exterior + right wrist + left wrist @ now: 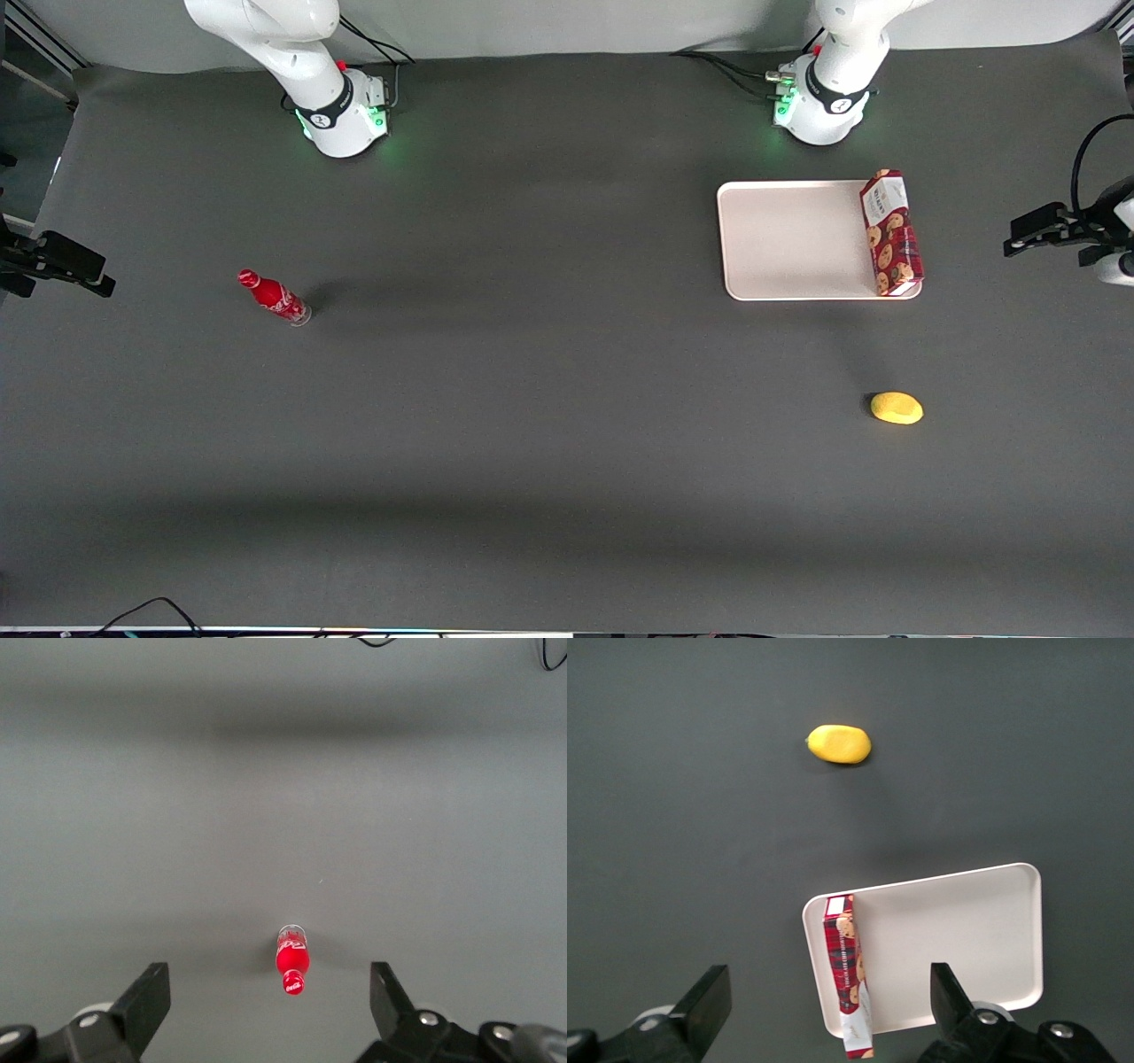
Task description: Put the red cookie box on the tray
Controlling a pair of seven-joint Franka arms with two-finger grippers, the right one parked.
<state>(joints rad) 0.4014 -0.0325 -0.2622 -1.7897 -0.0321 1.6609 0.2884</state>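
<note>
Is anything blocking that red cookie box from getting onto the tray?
Nothing visible does: the red cookie box already lies on the tray, along its edge. The end effector is open and empty, above them. The yellow item lies apart.

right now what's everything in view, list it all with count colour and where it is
red cookie box: one, red with white ends, lying on the tray along its short edge at the working arm's end
tray: one, pale pinkish-white, on the table in front of the working arm's base
lemon-like object: one, yellow, on the table nearer the front camera than the tray
soda bottle: one, red, toward the parked arm's end of the table
table: one, dark grey mat
grippers: two, black fingers, open, one raised above the tray, the other at the parked arm's end, holding nothing
</note>
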